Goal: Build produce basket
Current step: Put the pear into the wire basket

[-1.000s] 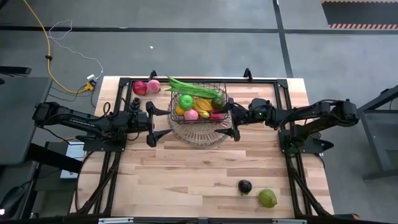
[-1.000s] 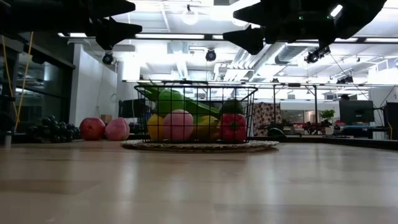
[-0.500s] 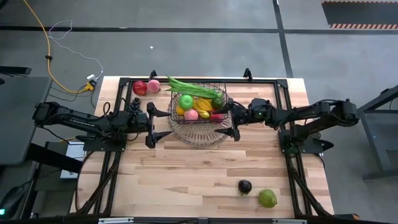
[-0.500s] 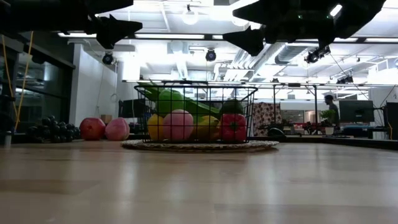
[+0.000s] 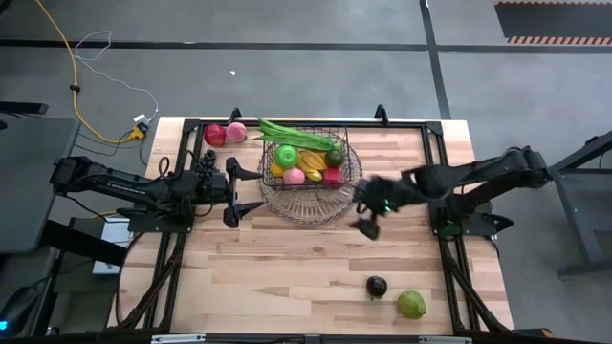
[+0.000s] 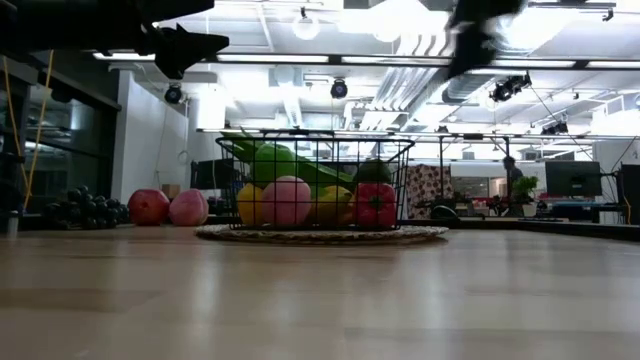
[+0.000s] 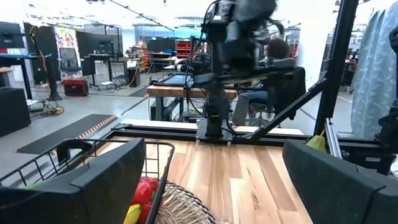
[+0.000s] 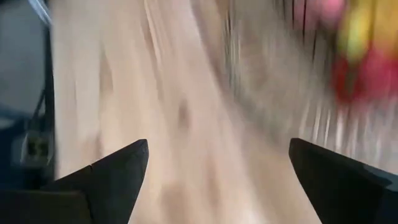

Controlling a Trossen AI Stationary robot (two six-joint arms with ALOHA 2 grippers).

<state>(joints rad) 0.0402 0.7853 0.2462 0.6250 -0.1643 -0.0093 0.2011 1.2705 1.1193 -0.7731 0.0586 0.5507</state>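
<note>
The dark wire basket [image 5: 306, 153] stands on a round shallow woven dish [image 5: 304, 203] at the table's far middle. It holds a green apple, pink, yellow, orange and red pieces, and long green pods [image 5: 287, 132] that lie over its far rim. My left gripper [image 5: 232, 186] is open and empty, left of the basket. My right gripper [image 5: 367, 212] is open and empty, blurred, right of the dish and nearer the front. A dark purple piece [image 5: 377, 286] and a green fruit [image 5: 411, 305] lie near the front right.
A red apple [image 5: 215, 135], a pink peach [image 5: 235, 133] and dark grapes [image 5: 207, 161] lie at the far left, beside my left arm. A black frame rail runs round the table's far and side edges. Bare wood spans the table's near half [image 5: 287, 268].
My right gripper has swung away from the basket's right side toward the table's near edge, turning as it goes; it is blurred with motion. It stays open and empty. The basket and the produce have kept still.
</note>
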